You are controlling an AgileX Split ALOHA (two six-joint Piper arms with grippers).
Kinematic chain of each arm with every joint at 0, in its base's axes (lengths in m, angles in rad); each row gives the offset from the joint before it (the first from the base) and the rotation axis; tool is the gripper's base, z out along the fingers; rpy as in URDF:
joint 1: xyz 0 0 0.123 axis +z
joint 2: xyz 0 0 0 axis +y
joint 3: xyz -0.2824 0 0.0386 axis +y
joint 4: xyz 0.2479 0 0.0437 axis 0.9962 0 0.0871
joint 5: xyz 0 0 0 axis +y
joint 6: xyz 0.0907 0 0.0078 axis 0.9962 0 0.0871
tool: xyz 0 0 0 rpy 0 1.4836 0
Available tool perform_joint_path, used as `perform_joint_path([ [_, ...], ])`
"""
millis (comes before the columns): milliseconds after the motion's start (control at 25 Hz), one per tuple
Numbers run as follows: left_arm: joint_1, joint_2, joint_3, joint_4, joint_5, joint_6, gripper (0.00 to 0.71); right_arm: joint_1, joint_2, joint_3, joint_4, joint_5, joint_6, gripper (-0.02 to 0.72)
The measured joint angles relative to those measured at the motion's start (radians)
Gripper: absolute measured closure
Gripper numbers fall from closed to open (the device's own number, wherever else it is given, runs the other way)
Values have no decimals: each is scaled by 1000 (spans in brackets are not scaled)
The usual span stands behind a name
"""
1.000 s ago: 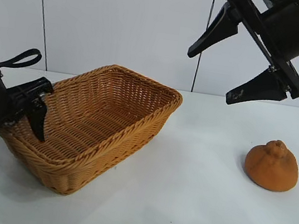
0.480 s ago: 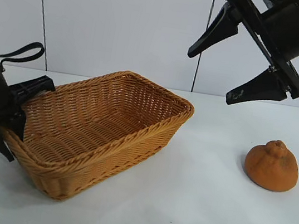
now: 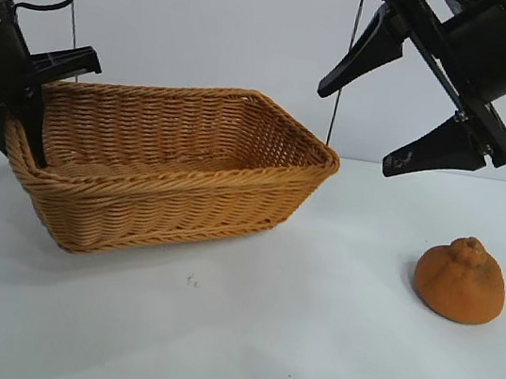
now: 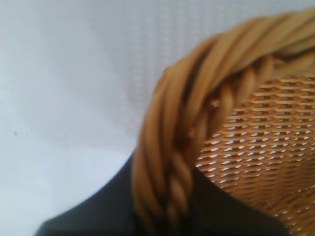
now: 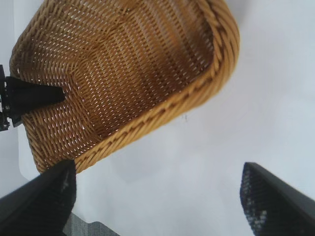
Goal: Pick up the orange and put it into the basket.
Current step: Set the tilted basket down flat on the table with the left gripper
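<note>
The orange [image 3: 460,280] sits on the white table at the right, brownish with a nub on top. The woven basket [image 3: 176,197] is at the left, its long side toward the camera. My left gripper [image 3: 22,128] is shut on the braided rim [image 4: 187,147] at the basket's left end and holds that end raised. One of its fingers shows inside the basket in the right wrist view [image 5: 34,96], where the basket [image 5: 133,69] is seen from above. My right gripper [image 3: 357,129] is open and empty, high above the table between basket and orange.
The white table [image 3: 305,350] runs in front of the basket and the orange. A white panelled wall stands behind. A tiny dark speck [image 3: 190,281] lies on the table in front of the basket.
My left gripper has risen with the basket's left rim in it. The basket has swung round and tipped up at that end. The right arm and the orange have not moved.
</note>
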Motion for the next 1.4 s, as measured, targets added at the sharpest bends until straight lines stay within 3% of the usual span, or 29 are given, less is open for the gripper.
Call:
perform_joint_path([
  [200, -23, 22, -75, 3, 42, 156, 623, 0, 0, 0, 0, 1, 0, 85],
  [440, -39, 25, -84, -7, 63, 230, 623, 0, 0, 0, 1, 2, 1, 85],
  [720, -39, 38, -85, -44, 62, 265, 623, 0, 0, 0, 1, 2, 1, 85],
  [1320, -39, 239, -119, -130, 24, 347, 623, 0, 0, 0, 0, 8, 1, 85],
  [1400, -39, 239, -119, -132, 24, 354, 591, 0, 0, 0, 0, 8, 1, 85],
])
